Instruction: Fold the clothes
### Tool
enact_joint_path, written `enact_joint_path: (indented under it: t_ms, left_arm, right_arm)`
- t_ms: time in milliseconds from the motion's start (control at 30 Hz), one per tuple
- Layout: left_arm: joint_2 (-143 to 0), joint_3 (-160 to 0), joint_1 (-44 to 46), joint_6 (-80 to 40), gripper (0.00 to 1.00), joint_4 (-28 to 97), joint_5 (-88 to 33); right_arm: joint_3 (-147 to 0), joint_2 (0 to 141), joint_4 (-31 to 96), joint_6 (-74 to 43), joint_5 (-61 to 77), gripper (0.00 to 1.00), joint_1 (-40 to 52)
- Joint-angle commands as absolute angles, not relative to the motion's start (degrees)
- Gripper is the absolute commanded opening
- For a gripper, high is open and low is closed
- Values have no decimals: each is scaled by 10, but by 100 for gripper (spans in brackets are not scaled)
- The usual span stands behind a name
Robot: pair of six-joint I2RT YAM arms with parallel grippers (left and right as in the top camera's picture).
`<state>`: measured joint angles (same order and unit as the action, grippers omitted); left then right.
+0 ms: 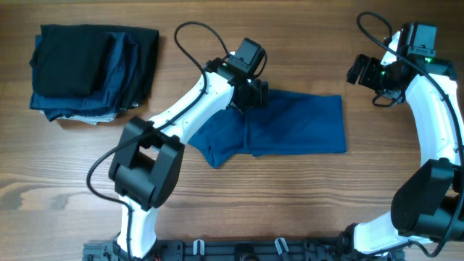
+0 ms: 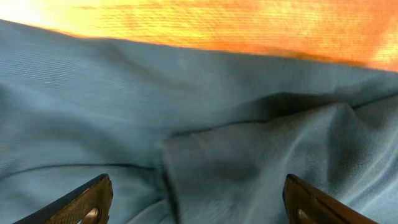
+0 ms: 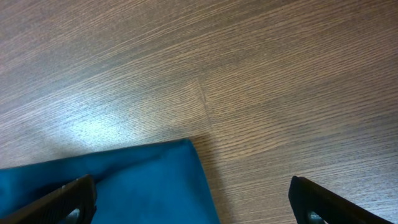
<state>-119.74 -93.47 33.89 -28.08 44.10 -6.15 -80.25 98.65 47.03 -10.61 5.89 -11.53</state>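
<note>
Brown wooden table (image 1: 290, 210) holds the blue shirt (image 1: 301, 123) in its middle, folded into a long flat strip. One bit, maybe a sleeve, sticks out lower left. The left gripper (image 2: 198, 208) hangs wide open over its soft wrinkles. The right gripper (image 3: 196, 208) is wide open too, by its corner.

surface: wooden table (image 1: 290, 203) | lying on it: 1 blue shirt (image 1: 304, 123), folded; 1 dark garment stack (image 1: 80, 69)
</note>
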Motion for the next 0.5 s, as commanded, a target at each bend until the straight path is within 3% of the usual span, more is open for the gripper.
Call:
enact_joint_path:
  t_ms: [0,233,467]
  left_arm:
    - [-1236,-934,339,-274,88,430,-122]
    - [-1237,-934,336,-274,68,422,-122]
    - [-1211,-934,336,-273,65,417,-121]
  right_arm:
    - [-805,991,467,-105,49,100,-115]
    - [-805,991,467,-105,49,100,-115]
    - [-805,991,467,-105,49,100,-115]
